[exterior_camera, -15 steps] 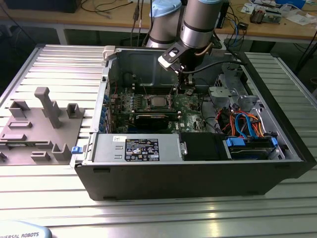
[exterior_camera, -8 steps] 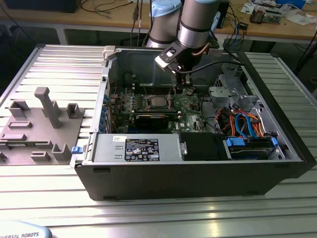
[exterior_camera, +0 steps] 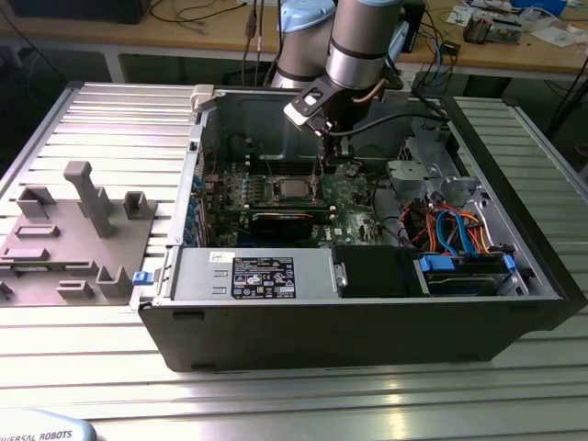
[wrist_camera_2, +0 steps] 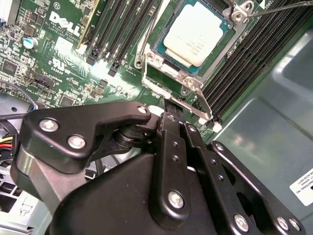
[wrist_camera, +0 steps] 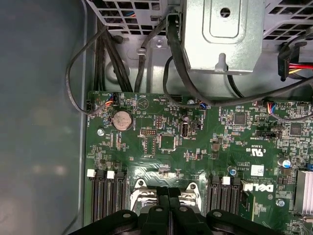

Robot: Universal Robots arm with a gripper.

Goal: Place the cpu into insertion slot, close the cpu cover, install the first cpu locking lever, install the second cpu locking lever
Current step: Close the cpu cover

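Observation:
The cpu (wrist_camera_2: pixel 195 30) lies flat in its socket on the green motherboard, its silvery top showing; in the exterior view the cpu (exterior_camera: pixel 292 190) sits mid-board. The cpu cover (wrist_camera_2: pixel 192 83), a thin metal frame, stands open at the socket's edge nearest my gripper. A thin wire lever (wrist_camera_2: pixel 279 8) runs past the socket's far corner, and the raised cover runs along the near edge. My gripper (wrist_camera_2: pixel 168 105) is shut, fingertips pressed together right at that near edge, nothing visibly between them. The gripper (wrist_camera: pixel 168 195) points down at the socket frame (wrist_camera: pixel 138 188). From outside, the gripper (exterior_camera: pixel 321 173) hangs just beside the cpu.
The open computer case (exterior_camera: pixel 367 312) lies on a ribbed metal table. Memory slots (wrist_camera_2: pixel 244 54) flank the socket. A metal drive cage (wrist_camera: pixel 222 34) and black cables (wrist_camera: pixel 171 54) crowd one end. A grey fixture (exterior_camera: pixel 83 230) stands at the exterior view's left.

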